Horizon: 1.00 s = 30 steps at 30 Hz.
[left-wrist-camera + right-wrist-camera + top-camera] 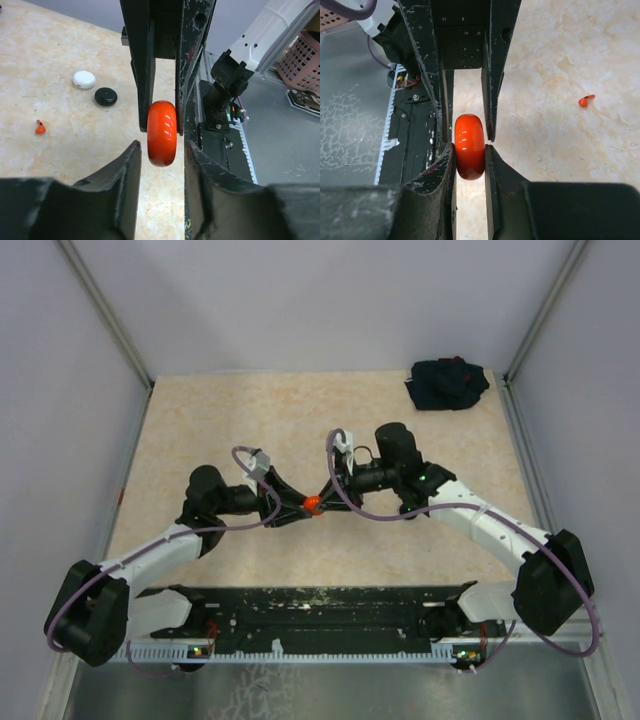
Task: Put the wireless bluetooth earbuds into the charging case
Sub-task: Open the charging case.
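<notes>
One glossy red round plastic case (312, 504): right gripper (469, 148) clamped on it, left gripper (162, 146) jaws apart; we keep left still around it.

**Legible markings**

No text, label, brand, number or sign can be read in any of the three views. The red charging case (469, 145) shows only a plain glossy surface.

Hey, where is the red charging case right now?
In the top view the red charging case is near the middle of the table; the right fingers clamp it, while the left fingers stand slightly apart on either side.
</notes>
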{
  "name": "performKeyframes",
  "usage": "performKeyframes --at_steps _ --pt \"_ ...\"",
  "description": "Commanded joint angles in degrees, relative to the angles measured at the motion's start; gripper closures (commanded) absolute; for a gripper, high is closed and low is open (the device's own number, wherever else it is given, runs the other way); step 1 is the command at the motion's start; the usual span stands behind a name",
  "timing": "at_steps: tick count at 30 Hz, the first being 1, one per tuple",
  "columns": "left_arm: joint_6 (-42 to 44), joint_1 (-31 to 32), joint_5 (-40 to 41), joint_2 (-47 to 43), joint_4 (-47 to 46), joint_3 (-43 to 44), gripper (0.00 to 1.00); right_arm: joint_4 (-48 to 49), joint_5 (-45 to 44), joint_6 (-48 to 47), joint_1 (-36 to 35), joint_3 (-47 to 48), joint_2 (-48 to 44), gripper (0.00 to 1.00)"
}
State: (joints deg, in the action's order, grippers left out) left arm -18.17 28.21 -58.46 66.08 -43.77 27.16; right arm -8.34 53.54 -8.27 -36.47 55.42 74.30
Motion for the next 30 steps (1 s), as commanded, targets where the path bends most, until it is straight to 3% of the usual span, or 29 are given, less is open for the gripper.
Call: performKeyframes --at_steps 1,4,7,13,22,30 --pt "-0.4 0.45 1.92 -1.67 -3.72 -1.82 0.48 8.31 -0.67 3.24 0.24 0.86 -2.72 1.0" --pt "-2.96 0.51 3.3 -2.3 -9.45 -4.22 0.35 12.59 -2.01 6.16 0.26 -0.55 -3.87 1.0" --pt "-5.0 0.45 4.64 -2.73 -15.96 -6.62 0.33 17.25 -2.95 9.53 0.26 -2.21 -4.73 1.0" --pt "-8.86 0.39 7.81 -3.07 -23.02 -8.71 0.38 25.42 -2.73 15.85 0.21 -4.53 -5.38 1.0" --pt "-11.95 0.36 11.0 -2.18 -30.52 -9.87 0.38 29.85 -2.74 20.33 0.04 -6.18 -5.06 1.0" --pt "-13.27 0.41 10.21 -0.25 -32.33 -8.61 0.52 29.86 -2.69 20.13 -1.27 -6.07 -4.61 1.0"
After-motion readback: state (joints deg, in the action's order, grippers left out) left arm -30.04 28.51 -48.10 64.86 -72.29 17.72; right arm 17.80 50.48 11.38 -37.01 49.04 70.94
